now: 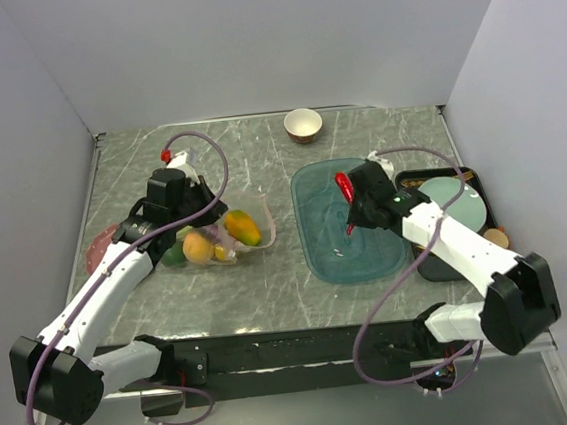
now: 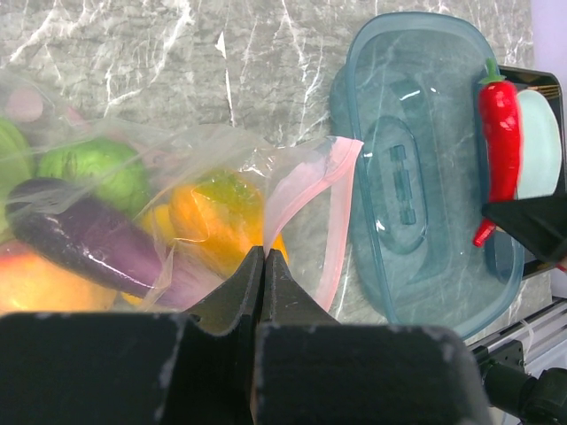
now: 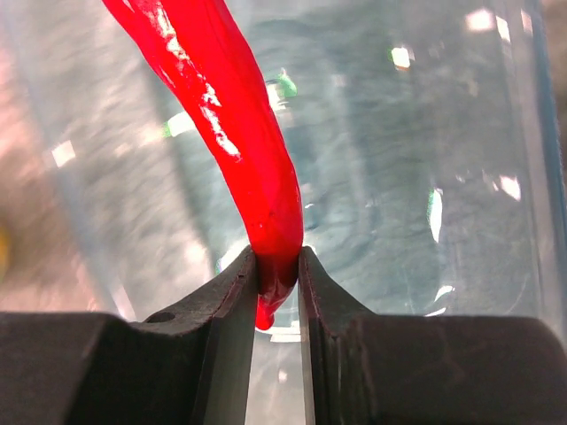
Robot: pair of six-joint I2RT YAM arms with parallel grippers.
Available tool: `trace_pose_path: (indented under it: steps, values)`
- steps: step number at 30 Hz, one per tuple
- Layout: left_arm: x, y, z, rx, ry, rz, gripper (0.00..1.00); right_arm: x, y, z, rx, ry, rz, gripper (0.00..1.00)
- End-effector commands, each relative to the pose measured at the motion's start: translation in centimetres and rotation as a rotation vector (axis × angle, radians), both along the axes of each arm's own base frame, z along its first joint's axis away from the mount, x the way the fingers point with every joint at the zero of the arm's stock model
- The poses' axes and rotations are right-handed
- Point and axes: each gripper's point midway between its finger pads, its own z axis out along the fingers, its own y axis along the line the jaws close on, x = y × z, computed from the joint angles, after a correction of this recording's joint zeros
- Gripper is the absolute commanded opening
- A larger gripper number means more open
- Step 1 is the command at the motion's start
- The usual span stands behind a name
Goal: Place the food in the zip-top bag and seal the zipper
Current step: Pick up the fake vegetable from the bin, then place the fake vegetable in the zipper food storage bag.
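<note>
Several foods (image 2: 89, 243) in bag (image 2: 292, 159); chili (image 3: 239, 150) in tool (image 3: 277, 270)

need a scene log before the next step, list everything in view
zip-top bag: one, clear, left of teal tray
zipper: one, pale pink, along bag mouth
eggplant: one, purple, inside bag
green pieces: two or more, green, inside bag
orange and yellow pieces: several, inside bag
red chili: one, red, above teal tray
teal tray: one, teal, centre right
bowl: one, cream, far edge
black tray: one, black, right side
plate: one, pale green, in black tray
left gripper: one, black, shut on zip-top bag
right gripper: one, black, shut on red chili
</note>
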Motion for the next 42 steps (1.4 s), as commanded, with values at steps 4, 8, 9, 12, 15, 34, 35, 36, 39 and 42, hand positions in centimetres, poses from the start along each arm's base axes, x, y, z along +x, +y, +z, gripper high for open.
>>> trace_pose_path:
  steps: [4,8,9,12,15,34,35,36,39,42]
  values:
    - [0.6,-0.8,2.0,-0.048,-0.065,-0.025,0.01,-1.3,4.5,7.1,0.153,-0.122,0.338,0.1]
    - [0.6,-0.7,1.9,-0.043,-0.062,-0.02,0.01,-2.6,6.4,8.3,0.19,-0.111,0.465,0.13]
    - [0.5,-0.7,1.9,-0.044,-0.062,-0.022,0.01,-2.9,6.8,8.3,0.19,-0.102,0.486,0.13]
    - [0.6,-0.7,1.8,-0.044,-0.06,-0.02,0.01,-4.1,8.7,8.3,0.177,-0.076,0.575,0.14]
    - [0.6,-0.7,1.9,-0.045,-0.061,-0.02,0.01,-5.0,10.6,8.4,0.183,-0.063,0.649,0.14]
    - [0.7,-0.8,2.7,-0.055,-0.067,-0.02,0.01,-6.5,17.9,5.7,0.187,0.062,0.857,0.16]
    - [0.7,-0.9,2.8,-0.056,-0.069,-0.021,0.01,-6.1,18.3,5.7,0.194,0.054,0.859,0.16]
    - [0.8,-0.9,2.8,-0.058,-0.07,-0.02,0.01,-5.7,18.8,6.2,0.2,0.044,0.861,0.16]
    - [0.7,-0.9,2.8,-0.056,-0.068,-0.021,0.01,-4.7,20.2,6.0,0.2,0.056,0.862,0.16]
    - [0.6,-0.8,2.7,-0.056,-0.064,-0.02,0.01,-3.6,21.1,5.5,0.181,0.066,0.861,0.16]
